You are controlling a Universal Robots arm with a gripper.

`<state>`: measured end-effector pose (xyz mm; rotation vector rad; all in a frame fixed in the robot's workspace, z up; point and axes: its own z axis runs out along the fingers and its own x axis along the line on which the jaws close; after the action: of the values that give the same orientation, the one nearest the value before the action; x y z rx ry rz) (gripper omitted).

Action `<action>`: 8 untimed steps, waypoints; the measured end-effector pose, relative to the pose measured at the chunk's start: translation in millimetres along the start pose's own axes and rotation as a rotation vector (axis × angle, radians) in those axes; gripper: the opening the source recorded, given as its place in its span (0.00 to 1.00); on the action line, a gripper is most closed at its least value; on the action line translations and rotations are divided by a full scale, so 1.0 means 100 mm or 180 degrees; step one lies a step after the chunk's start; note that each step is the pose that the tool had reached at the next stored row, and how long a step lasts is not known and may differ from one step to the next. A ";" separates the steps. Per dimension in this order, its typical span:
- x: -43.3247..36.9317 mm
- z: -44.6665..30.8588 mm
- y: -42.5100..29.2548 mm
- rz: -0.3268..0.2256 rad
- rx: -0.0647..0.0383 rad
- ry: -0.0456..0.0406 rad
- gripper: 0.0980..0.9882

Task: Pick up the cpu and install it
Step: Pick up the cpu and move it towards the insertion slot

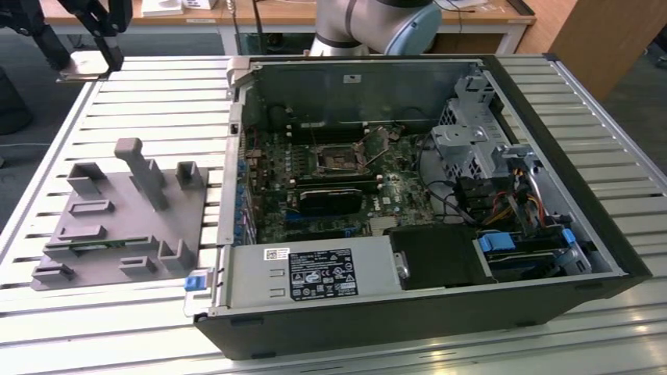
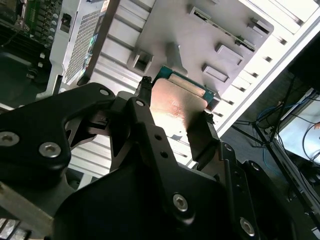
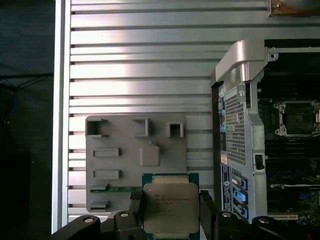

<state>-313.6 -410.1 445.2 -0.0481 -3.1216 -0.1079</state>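
My gripper (image 1: 83,61) hangs over the slatted table at the far end of the exterior view's left, shut on the cpu (image 1: 83,73). In both wrist views the cpu (image 3: 170,207) (image 2: 175,105) is a flat square chip with a silvery top and a green rim. It is pinched at two opposite edges by the black fingers (image 3: 206,210). Below the chip lies the grey tray (image 3: 120,135) (image 1: 115,226). The motherboard's dark metal-framed socket (image 1: 339,160) (image 3: 297,117) sits inside the open computer case (image 1: 583,187), well apart from the gripper.
A thin green memory stick (image 3: 122,189) lies in a slot of the tray, which has several upright posts (image 1: 140,168). The case walls, drive cage (image 1: 469,141) and cables (image 1: 511,203) surround the motherboard. The arm's base (image 1: 376,27) stands behind the case.
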 end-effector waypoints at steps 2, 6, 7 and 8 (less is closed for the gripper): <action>-0.016 0.000 0.001 0.0000 0.0000 0.0000 0.49; -0.046 0.000 0.002 0.0000 0.0000 0.0000 0.49; -0.053 0.000 0.002 0.0000 0.0000 0.0000 0.49; -0.060 0.000 0.002 0.0000 0.0000 0.0000 0.49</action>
<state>-307.6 -410.1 445.1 -0.0480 -3.1217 -0.1079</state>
